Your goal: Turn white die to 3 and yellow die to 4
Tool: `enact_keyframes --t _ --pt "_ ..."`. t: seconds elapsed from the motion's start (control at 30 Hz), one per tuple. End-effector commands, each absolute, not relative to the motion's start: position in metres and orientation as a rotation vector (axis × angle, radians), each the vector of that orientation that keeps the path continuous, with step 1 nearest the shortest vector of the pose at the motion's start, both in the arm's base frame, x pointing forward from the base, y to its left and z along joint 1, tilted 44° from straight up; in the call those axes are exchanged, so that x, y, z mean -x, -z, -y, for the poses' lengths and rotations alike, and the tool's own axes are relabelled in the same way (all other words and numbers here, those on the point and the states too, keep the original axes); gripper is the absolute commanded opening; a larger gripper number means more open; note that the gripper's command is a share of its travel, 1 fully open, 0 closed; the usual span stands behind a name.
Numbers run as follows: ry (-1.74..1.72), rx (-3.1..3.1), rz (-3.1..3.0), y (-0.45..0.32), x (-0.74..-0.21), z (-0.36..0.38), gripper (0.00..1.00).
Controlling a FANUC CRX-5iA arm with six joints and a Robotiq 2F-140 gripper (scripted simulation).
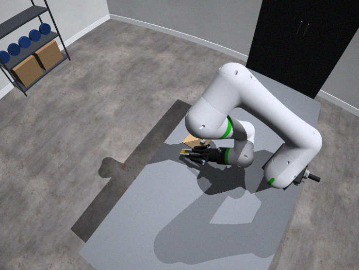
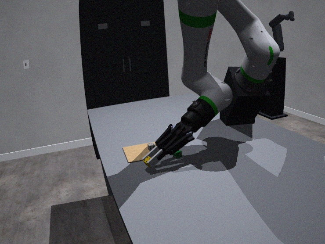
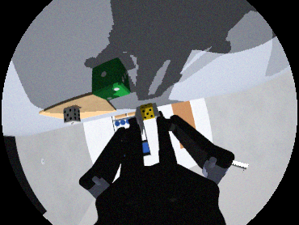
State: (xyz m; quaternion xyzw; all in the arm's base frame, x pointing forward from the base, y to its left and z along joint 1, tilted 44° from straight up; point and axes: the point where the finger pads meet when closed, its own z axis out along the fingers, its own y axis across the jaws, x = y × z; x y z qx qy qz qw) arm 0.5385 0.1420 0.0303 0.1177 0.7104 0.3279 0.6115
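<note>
The gripper (image 1: 184, 151) (image 2: 147, 160) (image 3: 147, 112) is shut on the yellow die (image 1: 182, 151) (image 2: 146, 159) (image 3: 147, 111). It slants down and holds the die tilted, low beside the mat's near edge in the exterior view. The yellow faces in view show several pips. The white die (image 1: 203, 141) (image 2: 150, 146) (image 3: 72, 114) stands on the tan mat (image 1: 188, 141) (image 2: 132, 152) (image 3: 90, 100), with several pips on a side face; its top number is unclear. The green die (image 2: 177, 153) (image 3: 110, 78) sits on the table off the mat; it is hidden in the top view.
The grey table (image 1: 136, 209) (image 2: 183, 199) carries the arm's base. Its long edge runs close beyond the mat and the held die. The gripper's fingers pass close above the green die in the exterior view. A black cabinet (image 1: 290, 49) (image 2: 126, 44) stands beyond the table.
</note>
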Motion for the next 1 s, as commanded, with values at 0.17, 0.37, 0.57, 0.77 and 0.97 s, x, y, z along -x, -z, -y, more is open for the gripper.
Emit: enact_keyframes --t 0.17,0.37,0.57,0.77,0.97 --pt "-0.756 -0.271 -1.639 -0.0302 -0.5384 -0.1419 0.13" --pt "-0.756 -0.271 -1.639 -0.0302 -0.5384 -0.1419 0.13" --pt "-0.756 -0.271 -1.639 -0.0302 -0.5385 -0.1419 0.13" --pt "-0.756 -0.271 -1.639 -0.0293 -0.5388 -0.1427 0.13" --pt "-0.756 -0.271 -1.639 -0.0268 -0.5396 -0.1450 0.13"
